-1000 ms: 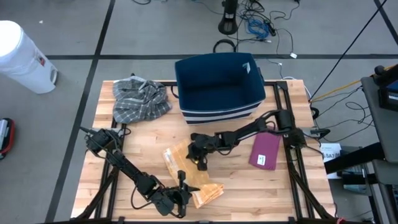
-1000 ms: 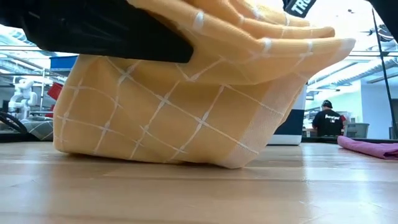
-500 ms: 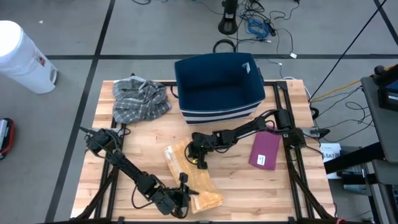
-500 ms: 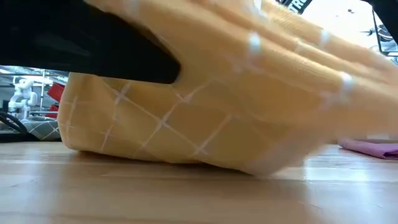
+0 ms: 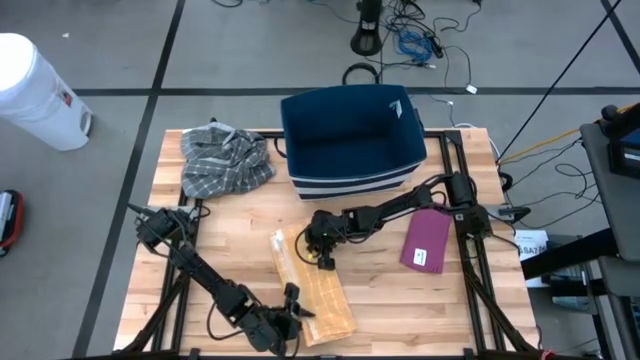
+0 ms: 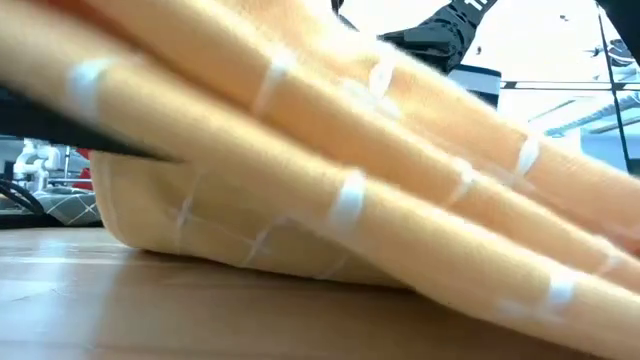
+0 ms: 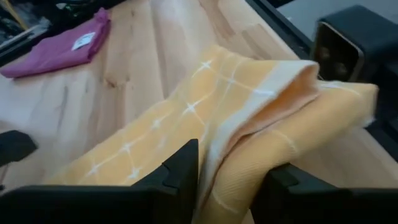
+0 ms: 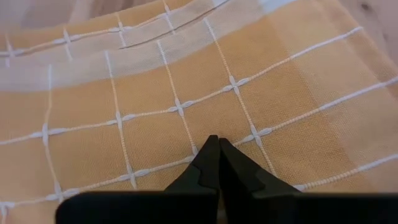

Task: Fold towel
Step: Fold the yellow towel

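Note:
A yellow towel (image 5: 312,288) with white grid lines lies folded in a long strip on the wooden table, reaching from mid-table to the near edge. It fills the low view as the towel (image 6: 300,200), its upper layers slanting down. My left gripper (image 5: 291,316) sits at the towel's near end, fingers apart, with a thick fold between them. My right gripper (image 5: 323,258) is shut at the towel's far end, tips down on the cloth. My left gripper has the towel's folded near edge (image 7: 239,152), several layers thick, between its parted fingers (image 7: 181,169). The cloth fills the gap and touches both. The fingers come in low, slanting from the table's left side, and the towel rests on the table. My right gripper presses its shut fingertips (image 8: 212,155) down on the towel's top layer (image 8: 186,118) near its far end. It slants down from the table's right side, and the cloth lies flat under the tips.
A dark blue bin (image 5: 352,140) stands at the back middle, with a grey plaid cloth (image 5: 225,160) at the back left. A purple cloth (image 5: 428,242) lies at the right. A white container (image 5: 35,90) stands on the floor off the table's left.
The towel's near end was bunched and held up at my left gripper. It has come down and spread into one long strip toward the near edge. In the low view its upper layers have tipped from level to slanting down. The far end under my right gripper has shifted a little to the right.

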